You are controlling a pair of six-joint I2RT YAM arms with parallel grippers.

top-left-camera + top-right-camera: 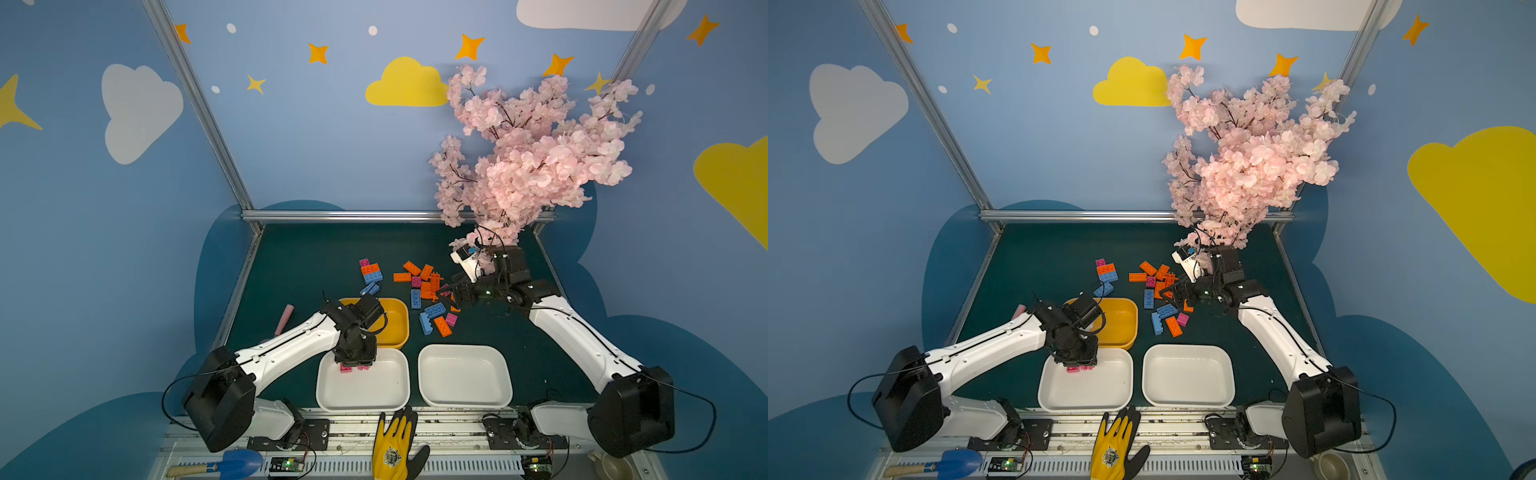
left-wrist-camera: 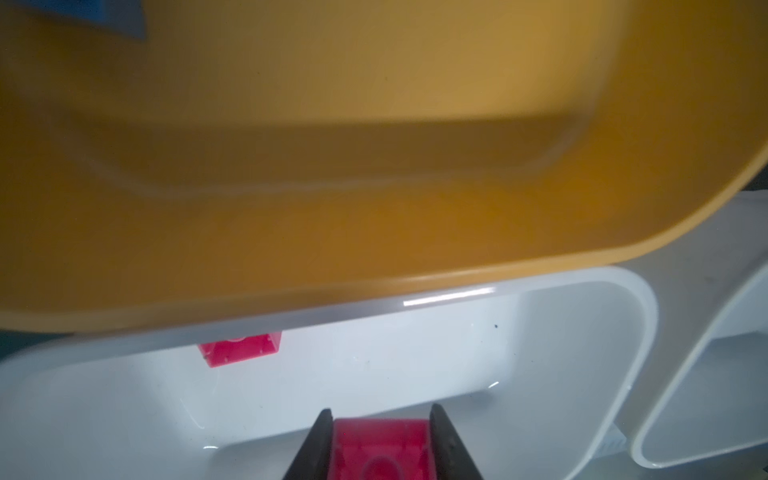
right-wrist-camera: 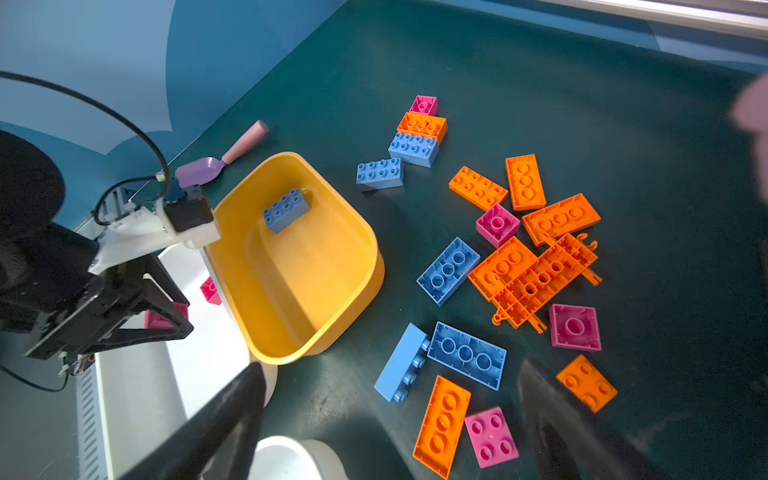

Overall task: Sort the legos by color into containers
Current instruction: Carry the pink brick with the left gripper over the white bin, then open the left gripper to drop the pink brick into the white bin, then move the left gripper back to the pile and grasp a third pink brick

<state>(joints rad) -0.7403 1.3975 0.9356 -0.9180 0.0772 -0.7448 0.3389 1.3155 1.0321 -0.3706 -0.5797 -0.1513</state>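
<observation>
Blue walls (image 1: 291,145) painted with clouds and stars enclose a dark green table (image 1: 311,257), with a pink blossom tree (image 1: 532,153) at its far right corner; three trays sit toward the front edge. The yellow tray (image 1: 399,320) lies farthest back of the three, its near edge meeting the far rim of the left white tray (image 1: 365,395); the right wrist view shows one light-blue brick (image 3: 286,210) lying studs-up inside it, close to a wall. The left gripper (image 2: 380,415) points down into the left white tray with its jaws closed on a magenta brick (image 2: 380,453); whether that brick touches the tray floor cannot be told. A second magenta brick (image 2: 240,349) lies in the same tray against the wall nearest the yellow tray. The right white tray (image 1: 463,374), just beside the left one, shows only bare white floor in both top views. The loose legos (image 1: 428,291) lie scattered on the table beyond the trays, orange, light-blue and magenta mixed; an orange lattice piece (image 3: 544,278) overlaps an orange brick, and a small cluster (image 1: 370,270) of magenta, orange and light-blue bricks sits apart, behind the yellow tray. The right gripper (image 3: 390,365) hangs over the scattered pile with its jaws spread wide, holding nothing; a yellow and black glove (image 1: 395,444) lies on the front rail.
</observation>
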